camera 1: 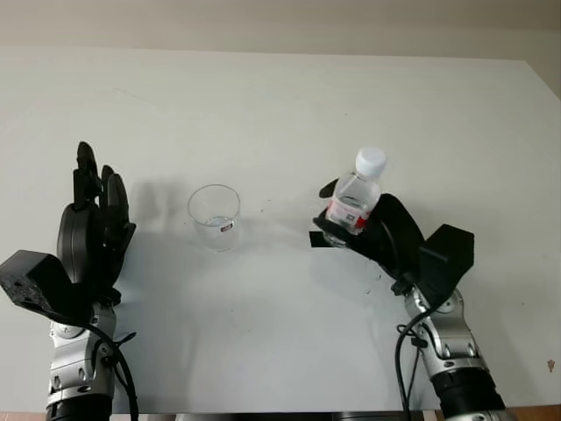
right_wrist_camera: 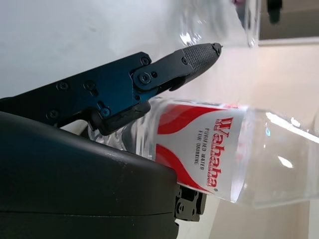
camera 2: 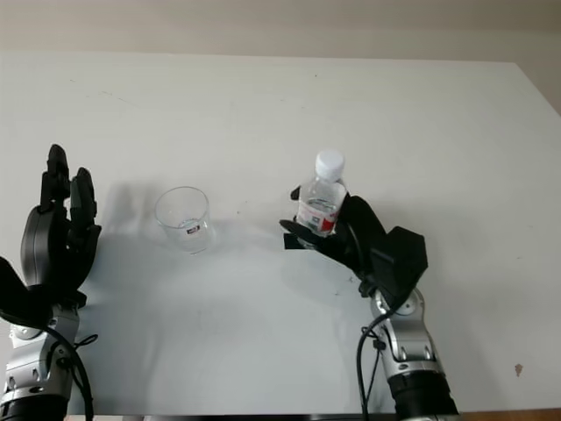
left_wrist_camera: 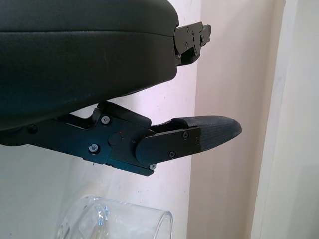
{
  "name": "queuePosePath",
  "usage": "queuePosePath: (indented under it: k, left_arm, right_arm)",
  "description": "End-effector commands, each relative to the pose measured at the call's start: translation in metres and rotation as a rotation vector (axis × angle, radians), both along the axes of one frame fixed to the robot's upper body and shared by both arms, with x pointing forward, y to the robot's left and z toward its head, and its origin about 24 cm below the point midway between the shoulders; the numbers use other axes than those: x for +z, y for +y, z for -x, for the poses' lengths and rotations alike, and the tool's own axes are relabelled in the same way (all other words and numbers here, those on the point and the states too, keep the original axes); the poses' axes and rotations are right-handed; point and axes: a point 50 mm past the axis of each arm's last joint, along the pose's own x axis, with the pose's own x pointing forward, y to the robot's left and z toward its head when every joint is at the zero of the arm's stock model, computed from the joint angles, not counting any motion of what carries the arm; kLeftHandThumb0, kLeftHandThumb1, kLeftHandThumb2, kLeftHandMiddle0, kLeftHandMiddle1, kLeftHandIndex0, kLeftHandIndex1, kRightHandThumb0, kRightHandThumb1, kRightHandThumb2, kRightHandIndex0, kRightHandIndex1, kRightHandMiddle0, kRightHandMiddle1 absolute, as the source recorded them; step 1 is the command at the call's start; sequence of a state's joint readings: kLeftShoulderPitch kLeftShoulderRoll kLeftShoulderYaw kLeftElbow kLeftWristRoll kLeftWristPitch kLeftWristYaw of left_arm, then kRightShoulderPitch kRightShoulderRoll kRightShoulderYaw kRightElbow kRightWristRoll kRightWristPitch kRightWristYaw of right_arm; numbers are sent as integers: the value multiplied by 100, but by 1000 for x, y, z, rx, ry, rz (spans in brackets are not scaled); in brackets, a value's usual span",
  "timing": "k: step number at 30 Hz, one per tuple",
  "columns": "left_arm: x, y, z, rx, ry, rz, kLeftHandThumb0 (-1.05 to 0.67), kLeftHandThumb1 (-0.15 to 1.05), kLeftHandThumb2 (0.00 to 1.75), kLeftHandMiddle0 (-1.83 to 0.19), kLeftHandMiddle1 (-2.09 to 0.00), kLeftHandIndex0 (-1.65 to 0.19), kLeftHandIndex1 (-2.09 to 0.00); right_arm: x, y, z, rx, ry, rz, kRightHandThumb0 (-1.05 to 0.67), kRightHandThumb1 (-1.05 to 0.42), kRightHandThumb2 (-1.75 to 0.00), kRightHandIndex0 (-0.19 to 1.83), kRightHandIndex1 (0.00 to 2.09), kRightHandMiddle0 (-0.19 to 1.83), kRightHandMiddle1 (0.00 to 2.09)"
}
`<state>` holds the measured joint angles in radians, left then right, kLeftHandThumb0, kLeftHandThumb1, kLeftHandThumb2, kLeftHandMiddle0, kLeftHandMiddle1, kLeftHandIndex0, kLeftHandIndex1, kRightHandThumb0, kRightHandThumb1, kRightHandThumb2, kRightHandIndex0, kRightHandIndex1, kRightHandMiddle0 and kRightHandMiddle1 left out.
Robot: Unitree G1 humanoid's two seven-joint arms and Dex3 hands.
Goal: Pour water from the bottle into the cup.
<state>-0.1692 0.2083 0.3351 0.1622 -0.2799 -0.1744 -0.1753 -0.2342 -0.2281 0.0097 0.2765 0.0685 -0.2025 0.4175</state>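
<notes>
Currently right hand (camera 1: pixel 368 230) wrapped around bottle (camera 1: pixel 357 198), fingers (right_wrist_camera: pixel 192 57) closed on labelled body, bottle upright, white cap on, just above table (camera 1: pixel 280 105). Cup (camera 1: pixel 214 217) stands left of bottle, apart. Left hand (camera 1: pixel 92 230) open, raised beside cup.

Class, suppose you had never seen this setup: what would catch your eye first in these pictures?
First, the clear water bottle with its white cap and red label, upright right of the table's centre, gripped by the black right hand. Next, the empty-looking clear cup standing left of it, apart from the bottle. The open left hand is raised just left of the cup.
</notes>
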Motion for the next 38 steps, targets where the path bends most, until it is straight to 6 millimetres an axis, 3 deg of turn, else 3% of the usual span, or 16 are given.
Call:
queuePosePath:
  k: [1,4,7,16,25,32,38]
  left_arm:
    - [4,1,-2,-2,-18,-2,-67,105,58,19,-5,19,0]
    - [5,1,-3,-9,-23,-7,-67,105,58,19,-5,19,0]
    - [6,1,-4,-16,-28,-9,-67,105,58,19,-5,19,0]
    - [6,0,-4,-13,-28,-2,-67,105,58,18,-6,19,-2]
    - [5,3,-5,-13,-27,5,-66,105,57,17,-6,19,-3]
    - [5,4,-3,-6,-22,-7,-67,105,57,16,-6,18,-4]
    - [4,6,4,-2,-27,-13,-67,105,57,16,-5,18,-4]
  right_arm:
    - [-11,0,8,40,30,56,-80,-96,-5,-11,32,-16,45]
    - [-11,-1,8,67,7,76,-87,-96,-5,-18,4,-19,10]
    - [-10,-2,8,76,4,78,-93,-96,-5,-19,0,-19,1]
    - [-5,-11,5,-19,-76,96,-91,-99,-6,-19,0,-19,0]
    - [13,-28,-10,-233,-215,30,-87,-99,-5,-19,0,-19,0]
    - [22,-29,-16,-254,-261,2,-85,-98,-5,-19,0,-19,0]
    - [19,-20,-9,-213,-246,-17,-87,-97,-5,-19,0,-19,0]
